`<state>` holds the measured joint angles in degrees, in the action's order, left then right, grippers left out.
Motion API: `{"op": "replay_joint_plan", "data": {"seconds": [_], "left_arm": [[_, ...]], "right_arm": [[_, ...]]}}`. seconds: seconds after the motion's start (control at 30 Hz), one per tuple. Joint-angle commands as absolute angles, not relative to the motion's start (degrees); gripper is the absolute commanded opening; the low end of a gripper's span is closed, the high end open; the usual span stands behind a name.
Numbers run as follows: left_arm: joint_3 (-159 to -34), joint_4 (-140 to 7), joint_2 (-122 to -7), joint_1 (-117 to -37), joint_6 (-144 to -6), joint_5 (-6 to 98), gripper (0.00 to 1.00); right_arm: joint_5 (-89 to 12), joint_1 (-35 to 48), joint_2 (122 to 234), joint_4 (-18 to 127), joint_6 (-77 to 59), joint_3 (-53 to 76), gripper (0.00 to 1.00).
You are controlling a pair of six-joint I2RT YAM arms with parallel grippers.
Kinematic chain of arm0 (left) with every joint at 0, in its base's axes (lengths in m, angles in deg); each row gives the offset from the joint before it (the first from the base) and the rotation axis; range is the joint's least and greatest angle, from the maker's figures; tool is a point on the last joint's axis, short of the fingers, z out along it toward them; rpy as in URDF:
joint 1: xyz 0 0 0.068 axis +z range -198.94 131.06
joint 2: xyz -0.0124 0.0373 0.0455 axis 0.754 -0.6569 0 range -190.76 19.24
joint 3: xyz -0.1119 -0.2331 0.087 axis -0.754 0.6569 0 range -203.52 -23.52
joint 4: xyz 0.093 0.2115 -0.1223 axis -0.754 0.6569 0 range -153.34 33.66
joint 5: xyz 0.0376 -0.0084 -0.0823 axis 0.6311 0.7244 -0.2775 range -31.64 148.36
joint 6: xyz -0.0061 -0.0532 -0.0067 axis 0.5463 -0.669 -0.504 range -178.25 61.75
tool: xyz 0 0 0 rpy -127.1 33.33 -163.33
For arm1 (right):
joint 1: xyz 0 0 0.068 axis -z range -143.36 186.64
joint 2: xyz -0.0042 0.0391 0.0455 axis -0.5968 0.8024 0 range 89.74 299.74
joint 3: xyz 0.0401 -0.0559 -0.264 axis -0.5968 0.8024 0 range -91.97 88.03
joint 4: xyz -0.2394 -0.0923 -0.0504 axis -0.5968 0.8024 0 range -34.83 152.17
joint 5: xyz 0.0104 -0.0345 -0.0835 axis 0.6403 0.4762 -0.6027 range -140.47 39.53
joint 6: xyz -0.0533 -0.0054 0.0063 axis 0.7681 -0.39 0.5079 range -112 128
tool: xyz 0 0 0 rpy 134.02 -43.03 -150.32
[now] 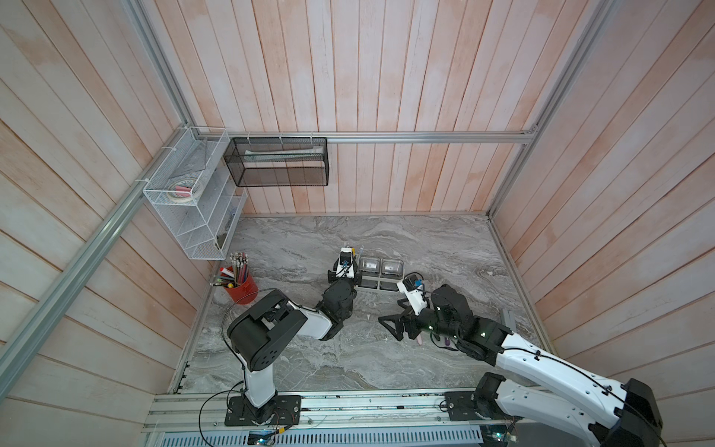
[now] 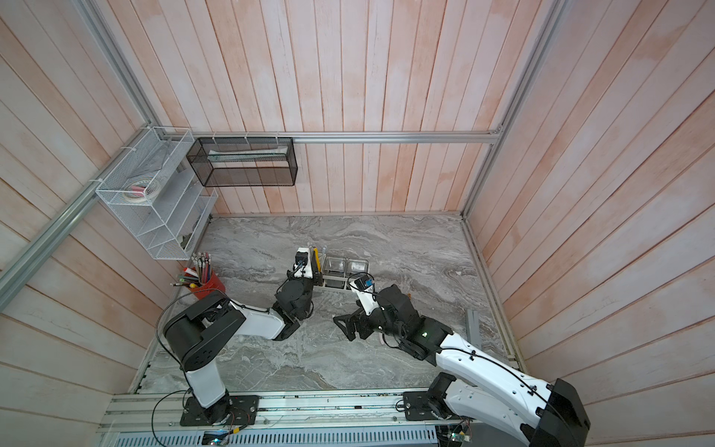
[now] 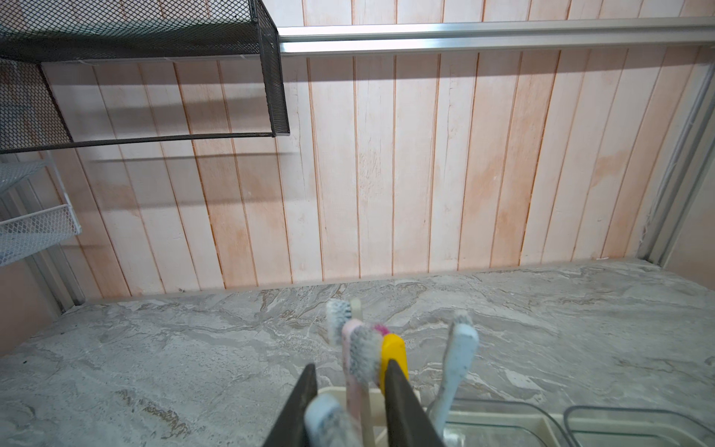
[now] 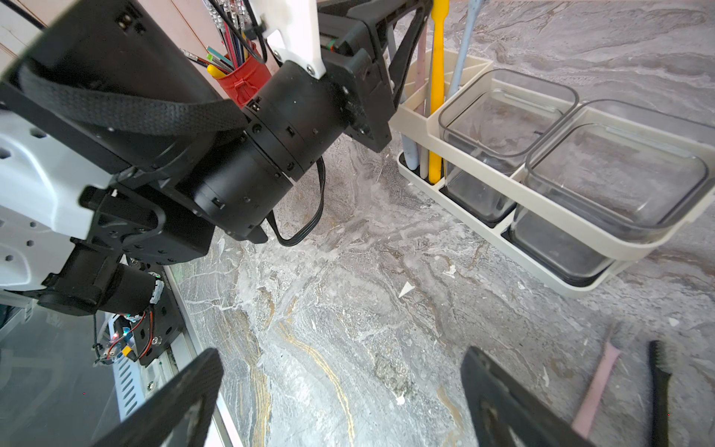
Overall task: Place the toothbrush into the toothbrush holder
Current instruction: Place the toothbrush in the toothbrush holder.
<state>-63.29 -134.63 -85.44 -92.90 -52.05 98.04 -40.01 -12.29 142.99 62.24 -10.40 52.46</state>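
Note:
The white toothbrush holder (image 1: 381, 287) (image 2: 333, 287) (image 4: 541, 216) stands mid-table with two clear cups. Several toothbrushes stand upright in its slotted end, among them a yellow one (image 3: 392, 348) (image 4: 439, 77) and a pink one (image 3: 350, 336). My left gripper (image 3: 350, 369) is over that end. Its jaws are apart around a pale blue toothbrush (image 3: 327, 420), and a gap shows beside the head. That brush's handle reaches down into a slot (image 4: 410, 151). My right gripper (image 4: 342, 360) (image 1: 390, 325) hangs wide open over bare marble in front of the holder.
A pink toothbrush (image 4: 596, 387) and a black brush (image 4: 655, 387) lie flat on the marble beside the right gripper. A red cup of pencils (image 1: 243, 288) stands at the left. A white wire rack (image 1: 193, 201) and a black mesh basket (image 1: 278, 162) hang on the walls.

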Motion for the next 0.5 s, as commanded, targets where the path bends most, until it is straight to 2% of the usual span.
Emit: {"op": "replay_joint_plan", "data": {"seconds": [0.0, 0.27, 0.47], "left_arm": [[-63.34, -134.05, -86.32, -93.23, -51.14, 98.70, 0.37], [-64.32, -133.66, -85.83, -93.32, -50.01, 98.61, 0.55], [-65.70, -132.58, -84.35, -93.32, -48.75, 98.35, 0.59]], "right_arm": [[-39.23, -11.96, 142.62, 61.42, -10.77, 52.91, 0.98], [-39.22, -11.88, 142.36, 61.41, -10.77, 52.79, 0.98], [-39.13, -11.88, 142.19, 61.46, -10.57, 52.66, 0.98]]}}
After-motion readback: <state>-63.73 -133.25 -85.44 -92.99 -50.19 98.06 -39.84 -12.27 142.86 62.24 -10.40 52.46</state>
